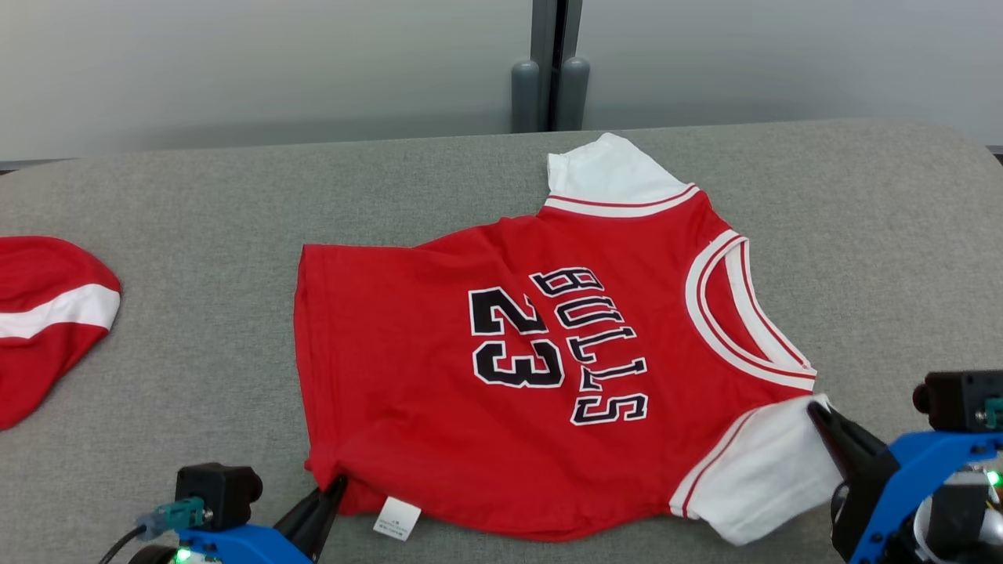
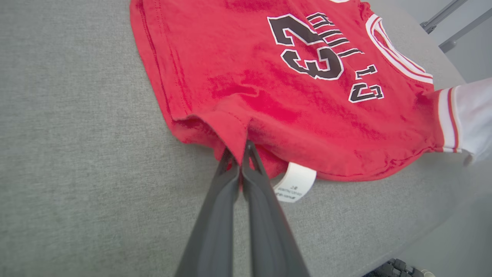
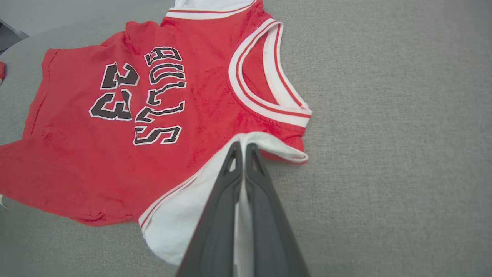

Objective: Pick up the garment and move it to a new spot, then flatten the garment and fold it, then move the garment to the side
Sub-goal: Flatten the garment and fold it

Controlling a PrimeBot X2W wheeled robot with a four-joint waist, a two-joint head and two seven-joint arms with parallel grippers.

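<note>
Centre-right on the grey worktop (image 1: pixel 196 196): garment (image 1: pixel 564 337) lies spread, chest side up, neck toward the right edge, hem toward the left. It's a red jersey, black-and-white "BULLS" over "23", white sleeves with red-striped bands where they join the body, and a white-banded neckline (image 1: pixel 736 313). Mostly flat, with light rumpling along the near side. Left gripper (image 1: pixel 337 482) sits at the near hem corner, fingers pressed together on a fold of red hem. Right gripper (image 1: pixel 815 407) sits at the near sleeve (image 1: pixel 772 478), fingers closed on its white edge. Head view gives the full outline: far sleeve (image 1: pixel 611 176) pointing at the far edge, care label (image 1: pixel 396 518) sticking out of the near side, and a second red-and-white cloth (image 1: pixel 47 313) at the left edge, well apart. Left wrist view gives the pinch detail: left gripper (image 2: pixel 238 148) has the hem flap pulled up between its tips, label (image 2: pixel 294 182) just beside it with print too small to read. Right wrist view: right gripper (image 3: pixel 241 145) with white sleeve fabric visible in the gap between the fingers, sleeve edge curled over by the neckline (image 3: pixel 265 96).
</note>
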